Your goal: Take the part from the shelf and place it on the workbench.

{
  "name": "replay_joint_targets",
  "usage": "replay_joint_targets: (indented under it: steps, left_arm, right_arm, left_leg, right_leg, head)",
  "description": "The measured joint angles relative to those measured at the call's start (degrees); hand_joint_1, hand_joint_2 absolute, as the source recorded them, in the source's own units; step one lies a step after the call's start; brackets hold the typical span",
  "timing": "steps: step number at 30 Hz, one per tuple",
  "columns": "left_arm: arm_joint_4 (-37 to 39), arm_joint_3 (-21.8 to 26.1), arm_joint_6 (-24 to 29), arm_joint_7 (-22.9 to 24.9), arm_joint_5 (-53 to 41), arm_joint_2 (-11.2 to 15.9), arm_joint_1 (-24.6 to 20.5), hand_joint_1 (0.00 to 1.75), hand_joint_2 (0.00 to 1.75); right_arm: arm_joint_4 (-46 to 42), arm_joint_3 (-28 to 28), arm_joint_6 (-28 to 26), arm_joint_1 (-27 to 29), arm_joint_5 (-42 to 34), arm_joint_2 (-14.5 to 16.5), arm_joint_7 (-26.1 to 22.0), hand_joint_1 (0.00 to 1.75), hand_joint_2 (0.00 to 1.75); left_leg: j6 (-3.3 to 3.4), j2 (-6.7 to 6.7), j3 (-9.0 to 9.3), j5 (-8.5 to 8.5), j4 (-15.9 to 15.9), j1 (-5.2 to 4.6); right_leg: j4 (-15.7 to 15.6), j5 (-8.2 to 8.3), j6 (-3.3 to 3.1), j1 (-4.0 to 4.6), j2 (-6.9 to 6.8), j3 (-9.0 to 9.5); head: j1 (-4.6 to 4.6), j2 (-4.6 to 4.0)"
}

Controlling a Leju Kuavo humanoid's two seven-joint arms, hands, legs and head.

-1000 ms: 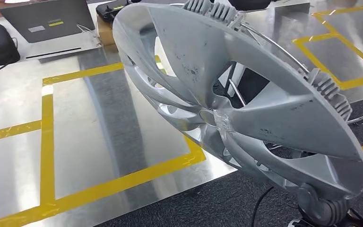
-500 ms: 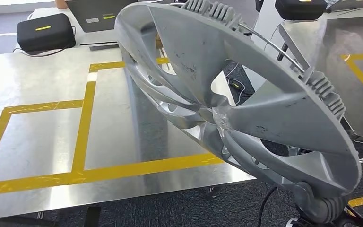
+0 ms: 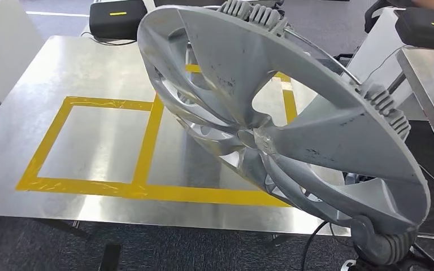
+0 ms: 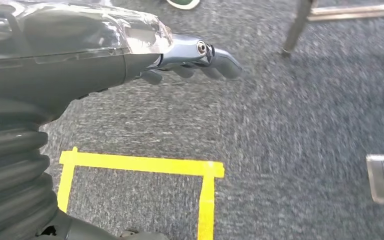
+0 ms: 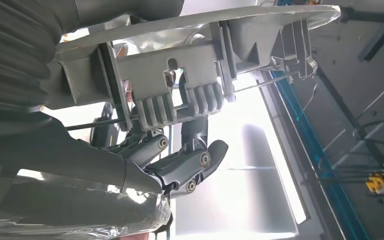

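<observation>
We see the part point(image 3: 271, 113), a silver wheel cover, carried tilted in the centre and right of the head view, above the near edge of the steel worktop point(image 3: 90, 73) and its yellow tape frame point(image 3: 147, 135). The right robot hand point(image 5: 180, 160) holds it by the clips at its rim, from behind.

As we judge it, a one-sided hold on so wide a disc could let it swing or slip, and its low edge might strike the worktop rim before it is level.

The right wrist view gives us the fingers point(image 5: 200, 157) curled under the ribbed clips, which the head view hides behind the cover. The left wrist view shows the left robot hand point(image 4: 190, 60) hanging over carpet, fingers curled on nothing.
</observation>
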Motion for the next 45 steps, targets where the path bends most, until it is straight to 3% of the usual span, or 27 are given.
replay_joint_targets:
  steps: [1,2,3,5,7,8,10,12,14,16,17,18,20,22,24,26,30,34,39,45]
  left_arm:
    - [0.01,0.00,0.00,0.02,0.01,0.02,0.01,0.00,1.75]
    - [0.01,0.00,-0.01,0.03,0.02,0.04,0.03,0.00,1.75]
    - [0.01,0.00,-0.03,0.04,0.02,0.07,0.05,0.00,1.75]
    - [0.00,-0.01,-0.07,0.03,0.02,0.01,0.04,0.00,1.75]
    - [-0.01,-0.03,-0.11,-0.02,0.01,-0.10,-0.01,0.00,1.75]
    - [-0.01,-0.04,-0.14,-0.08,-0.01,-0.16,0.02,0.00,1.75]
    - [-0.01,-0.11,-0.14,-0.23,-0.02,-0.16,0.19,0.00,1.75]
    - [-0.02,-0.30,-0.09,-0.36,-0.01,-0.16,0.27,0.00,1.75]
    - [-0.07,-0.45,-0.08,-0.44,0.10,-0.16,0.15,0.00,1.75]
    - [-0.11,-0.49,-0.03,-0.48,0.49,-0.15,0.11,0.00,1.75]
    - [-0.11,-0.50,0.03,-0.50,0.75,-0.16,0.15,0.00,1.75]
    - [-0.11,-0.52,0.09,-0.50,0.99,-0.17,0.18,0.00,1.75]
    - [-0.11,-0.71,0.20,-0.48,1.28,-0.21,0.17,0.00,1.75]
    - [-0.11,-1.02,0.29,-0.34,1.36,-0.23,0.13,0.00,1.75]
    - [-0.10,-1.28,0.42,-0.05,1.37,-0.22,0.23,0.00,1.75]
    - [-0.10,-1.51,0.51,0.19,1.34,-0.26,0.29,0.00,1.75]
    - [-0.11,-1.90,0.52,0.38,1.29,-0.40,0.20,0.00,1.75]
    - [-0.11,-2.39,0.40,1.02,0.67,-0.39,0.20,0.00,1.75]
    - [-0.49,-5.02,-1.78,4.64,-3.41,-1.06,-1.10,0.00,1.75]
    - [-1.54,-9.53,-4.16,7.30,-5.88,-2.83,-3.76,0.00,1.75]
  right_arm:
    - [0.14,0.01,0.02,0.04,-0.07,0.01,0.00,1.75,1.75]
    - [0.30,0.01,0.03,0.09,-0.13,0.01,0.00,1.75,1.75]
    - [0.43,0.01,0.03,0.11,-0.17,0.01,0.00,1.75,1.75]
    - [0.55,0.01,0.03,0.05,-0.20,0.01,0.00,1.75,1.75]
    - [0.57,0.00,0.03,0.01,-0.25,0.02,0.05,1.75,1.75]
    - [0.59,0.01,0.03,-0.05,-0.27,0.03,0.19,1.75,1.75]
    - [0.68,0.03,-0.04,-0.25,-0.19,0.04,0.62,1.75,1.75]
    - [0.90,0.10,-0.19,-0.28,-0.18,0.10,0.97,1.75,1.75]
    - [1.25,0.19,-1.04,-0.20,0.01,0.22,1.39,1.75,1.75]
    - [1.61,0.30,-4.06,-0.24,1.98,0.34,3.08,1.75,1.75]
    - [1.81,0.42,-6.61,-0.32,4.51,0.37,4.64,1.75,1.75]
    - [2.05,0.70,-9.67,-0.49,8.50,0.37,6.69,1.75,1.75]
    - [2.76,1.79,-15.89,-1.32,19.65,0.34,11.94,1.75,1.75]
    - [3.84,3.41,-20.17,-2.62,30.28,0.33,17.50,1.75,1.75]
    - [5.24,5.11,-22.13,-4.09,38.37,0.35,22.49,1.75,1.75]
    - [6.82,7.08,-22.79,-5.73,44.90,0.50,26.46,1.75,1.75]
    - [9.78,11.12,-22.94,-7.37,49.35,0.94,29.16,1.75,1.75]
    - [12.18,14.15,-22.21,-9.37,56.65,1.41,32.56,1.75,1.75]
    - [26.05,21.08,-18.15,-19.15,80.43,5.86,40.94,1.75,1.75]
    - [55.31,28.57,-11.95,-32.76,84.53,14.39,38.51,1.75,1.75]
  left_leg:
    - [0.18,-0.90,-0.10,0.13,0.01,-0.19]
    - [0.30,-1.83,-0.14,0.24,0.01,-0.38]
    - [0.38,-2.78,-0.14,0.37,0.01,-0.57]
    - [0.31,-4.57,-0.22,0.71,0.00,-0.77]
    - [-0.20,-6.09,-0.60,1.22,-0.03,-0.51]
    - [-0.63,-6.82,-0.88,1.56,-0.13,-0.27]
    - [-1.43,-7.64,-1.35,2.13,-0.47,-0.08]
    - [-2.03,-4.23,-2.40,0.71,0.83,-0.47]
    - [-2.62,-0.41,-4.84,-3.11,6.29,-0.42]
    - [-3.29,-0.12,-6.75,-5.62,11.88,0.10]
    - [-3.63,-0.15,-6.46,-5.41,12.34,0.34]
    - [-3.95,-0.12,-5.08,-4.29,10.72,0.56]
    - [-4.40,0.11,-0.55,-1.73,4.02,0.86]
    - [-3.64,0.33,1.92,-0.98,-0.24,0.89]
    - [-2.54,0.54,1.89,-1.18,-0.60,0.81]
    - [-2.20,0.84,1.93,-1.24,-0.60,0.68]
    - [-1.73,0.99,1.93,-1.33,-0.59,0.43]
    - [-1.26,1.06,1.89,-1.48,-0.56,0.13]
    - [-1.01,1.64,1.85,-1.58,-0.54,-0.01]
    - [-1.01,1.60,2.00,-1.44,-0.55,0.15]
  right_leg:
    - [2.14,-0.48,-0.17,0.03,0.25,-0.87]
    - [2.26,0.22,-0.48,0.09,0.40,-0.88]
    - [0.11,1.99,-0.96,0.20,0.72,0.08]
    - [-7.14,6.03,-2.47,0.50,3.29,3.15]
    - [-11.67,7.88,-3.53,0.75,5.78,4.91]
    - [-12.14,7.86,-3.72,0.85,5.99,5.09]
    - [-13.53,8.39,-3.57,0.87,4.40,5.50]
    - [-15.57,9.32,-3.32,0.58,2.79,6.04]
    - [-16.41,9.96,-3.17,0.47,1.42,6.03]
    - [-16.25,10.06,-3.08,0.40,0.17,5.76]
    - [-16.09,10.04,-2.95,0.32,-0.32,5.63]
    - [-15.83,9.97,-2.74,0.19,-0.69,5.49]
    - [-14.91,9.60,-1.99,-0.02,-1.13,5.05]
    - [-13.79,9.01,-1.27,0.05,-1.19,4.46]
    - [-13.28,8.77,-1.96,0.21,-0.99,4.11]
    - [-13.33,8.96,-3.14,0.20,-0.73,4.08]
    - [-13.74,9.40,-3.42,0.15,-0.58,4.19]
    - [-13.85,9.47,-2.83,-0.05,-0.58,4.20]
    - [-14.15,9.44,-0.27,-0.31,-0.35,4.21]
    - [-14.07,9.49,0.01,-0.10,-0.35,4.21]
  head:
    - [0.06,0.01]
    - [0.10,0.01]
    - [0.12,0.01]
    - [0.09,0.01]
    - [0.01,0.00]
    - [0.03,0.00]
    - [0.24,0.00]
    - [-0.09,0.00]
    - [-0.58,-0.01]
    - [-0.76,0.00]
    - [-0.80,0.00]
    - [-0.83,0.00]
    - [-0.92,0.00]
    - [-0.98,0.01]
    - [-0.85,0.00]
    - [-0.68,0.00]
    - [-0.55,0.01]
    - [-0.54,0.01]
    - [-0.55,0.00]
    - [-0.61,0.00]
